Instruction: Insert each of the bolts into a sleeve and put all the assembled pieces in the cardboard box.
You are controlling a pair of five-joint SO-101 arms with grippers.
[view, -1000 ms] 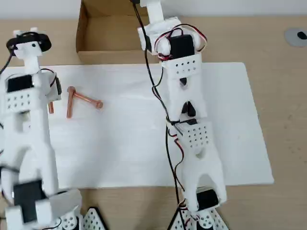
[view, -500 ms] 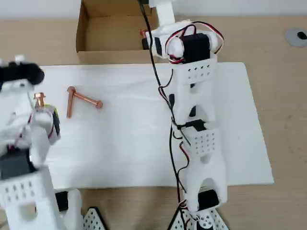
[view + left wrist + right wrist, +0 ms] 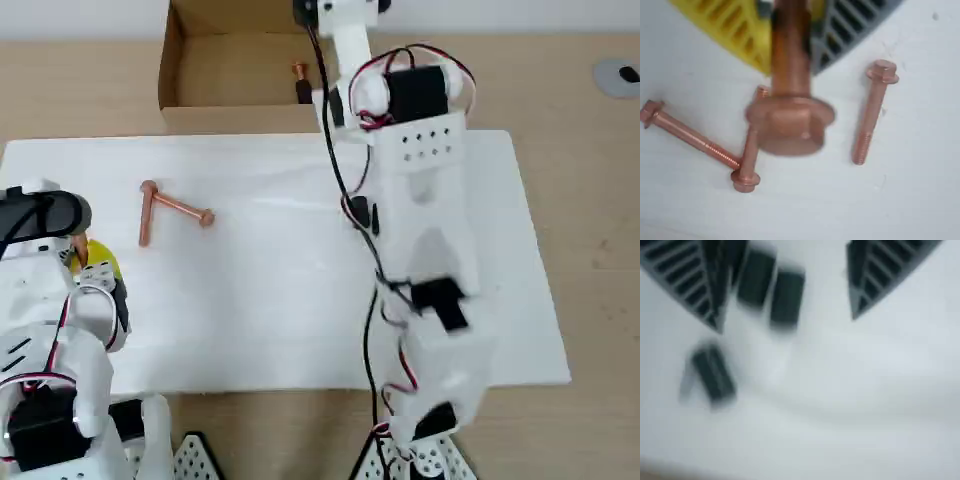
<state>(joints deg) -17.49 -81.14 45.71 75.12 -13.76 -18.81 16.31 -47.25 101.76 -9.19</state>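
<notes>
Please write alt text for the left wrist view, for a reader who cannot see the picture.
The left claw grips a copper bolt by its shaft, head toward the camera. Beyond it, on the white sheet, lie a pair of bolts meeting at an angle and a single bolt apart from them.

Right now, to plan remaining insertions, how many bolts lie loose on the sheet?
3 bolts: two touching, one apart; the left gripper holds a fourth bolt. Arms may hide more.

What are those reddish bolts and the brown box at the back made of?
Bolts: likely metal with a copper-coloured, slightly glossy finish; cut threads and flanged heads show. Box: plain matte brown cardboard, with thin folded walls.
</notes>
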